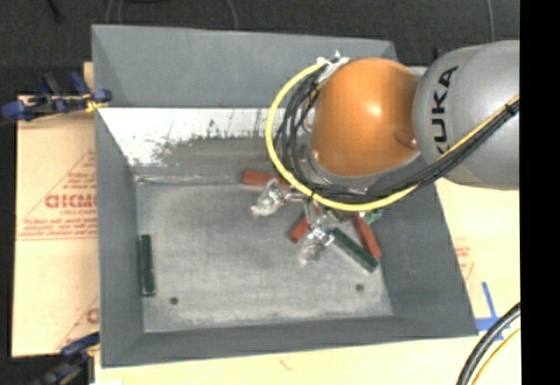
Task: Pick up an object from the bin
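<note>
My gripper (290, 220) reaches down under the orange dome to the right of the bin's middle. Its two silvery fingertips (267, 198) stand well apart, so it is open. A small red-brown piece (301, 231) lies close against the lower fingertip; I cannot tell whether they touch. Another red-brown piece (256, 177) lies just above the upper fingertip. To the right, partly hidden by the arm, a dark green bar (359, 253) and a red-brown stick (370, 237) lie side by side.
A dark green flat bar (146, 265) lies alone along the bin's left wall. The arm and its yellow cable loop cover the bin's upper right. The grey floor stretches bare between the left bar and the gripper.
</note>
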Robot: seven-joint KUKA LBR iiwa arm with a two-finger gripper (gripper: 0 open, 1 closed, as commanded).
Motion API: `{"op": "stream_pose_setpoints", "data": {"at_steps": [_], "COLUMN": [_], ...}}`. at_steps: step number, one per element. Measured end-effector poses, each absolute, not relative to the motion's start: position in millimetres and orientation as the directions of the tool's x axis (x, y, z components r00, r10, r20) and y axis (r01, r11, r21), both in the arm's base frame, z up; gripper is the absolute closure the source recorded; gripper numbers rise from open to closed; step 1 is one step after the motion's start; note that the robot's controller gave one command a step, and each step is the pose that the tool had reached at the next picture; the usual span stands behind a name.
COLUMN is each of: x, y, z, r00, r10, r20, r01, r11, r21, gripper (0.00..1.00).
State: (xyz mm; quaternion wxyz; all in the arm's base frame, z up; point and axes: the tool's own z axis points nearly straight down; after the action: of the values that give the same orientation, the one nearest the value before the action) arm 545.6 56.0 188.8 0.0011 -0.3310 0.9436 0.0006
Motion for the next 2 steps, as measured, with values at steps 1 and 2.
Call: {"op": "stream_pose_setpoints", "data": {"at_steps": [1,2], "x": [563.3,570.9], "y": [0,-9], "z": [187,84], "r00": [-0.750,-0.808], "r10": [-0.661,-0.588], "r20": [-0.004,-0.034], "r01": [-0.661,-0.588], "r11": [0.750,0.809], "r21": [-0.002,-0.013], "gripper": [0.00,1.00]}}
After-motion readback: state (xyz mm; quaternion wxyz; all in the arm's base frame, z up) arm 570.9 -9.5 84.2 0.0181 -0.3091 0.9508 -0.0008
